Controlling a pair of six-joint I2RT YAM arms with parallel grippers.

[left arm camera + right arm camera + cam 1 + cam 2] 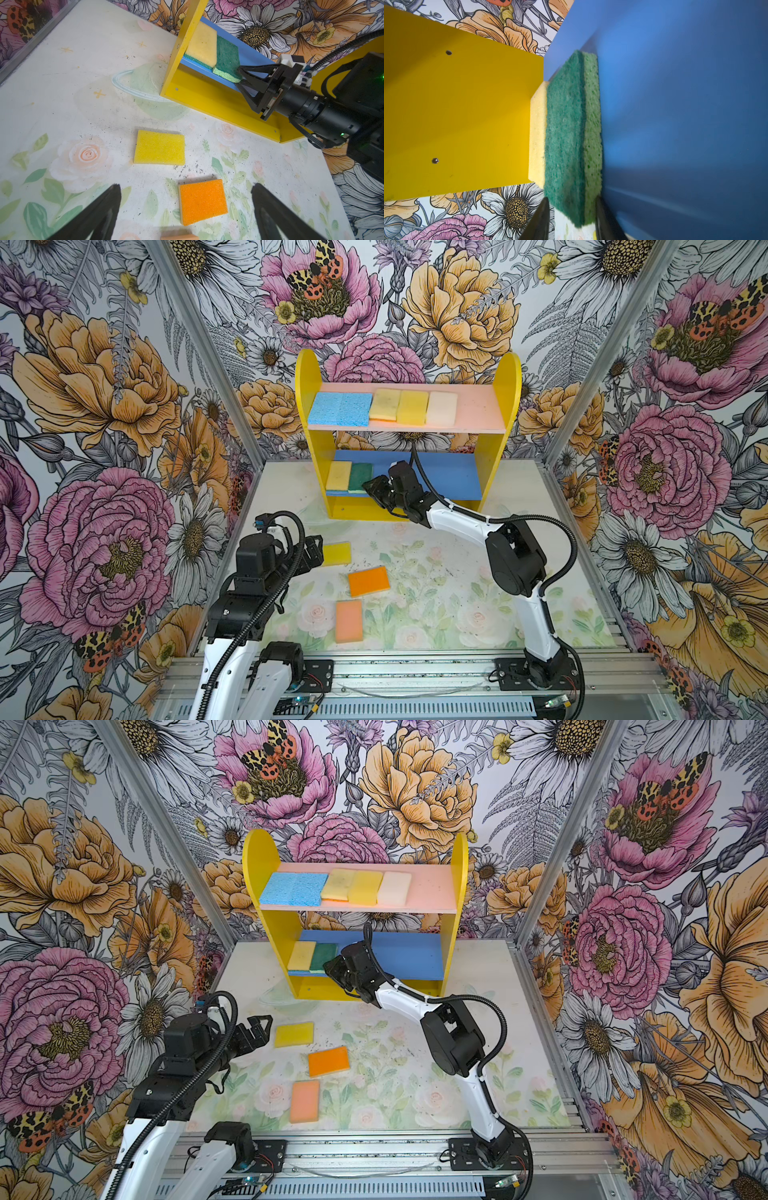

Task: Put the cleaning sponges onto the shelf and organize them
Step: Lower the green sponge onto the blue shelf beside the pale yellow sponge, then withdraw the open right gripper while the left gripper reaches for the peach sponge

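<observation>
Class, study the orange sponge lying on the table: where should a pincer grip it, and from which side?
Likely from straight above, pinching the orange sponge across its shorter width, on its two long edges: it lies flat on the table with bare space all round.

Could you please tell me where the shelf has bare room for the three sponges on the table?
The lower blue board is bare from the right gripper, beside the green sponge, to the right side panel. The upper pink board has one smaller patch between the cream sponge and that panel. Both left ends are crowded.
</observation>
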